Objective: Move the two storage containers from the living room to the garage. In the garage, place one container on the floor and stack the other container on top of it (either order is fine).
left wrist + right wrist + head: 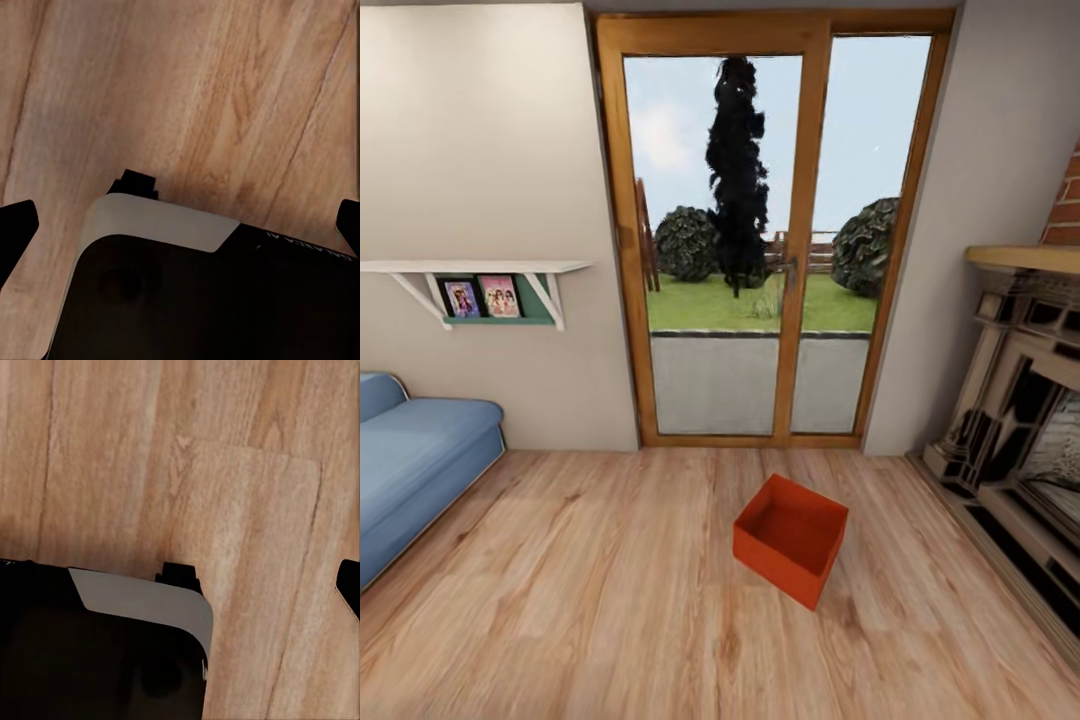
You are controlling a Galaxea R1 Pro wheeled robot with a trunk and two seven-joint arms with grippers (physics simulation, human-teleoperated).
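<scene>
The left gripper's black fingers (16,225) are spread wide apart over the light wood plank floor (610,600); whether the right gripper's fingers (349,585) are apart is hard to tell. Farther ahead, one orange-red open box (791,538) sits on that floor. Behind it stand the wood-framed glass doors (760,240), between a blue sofa (415,450) and a fireplace (1020,400).

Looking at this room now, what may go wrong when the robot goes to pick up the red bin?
1. The orange-red storage container sits turned at an angle on the wood plank floor, so a two-arm grasp may land unevenly on its walls.
2. The fireplace stands close on its right; the base or right arm might hit it.
3. One container is visible; the second must be found.
</scene>
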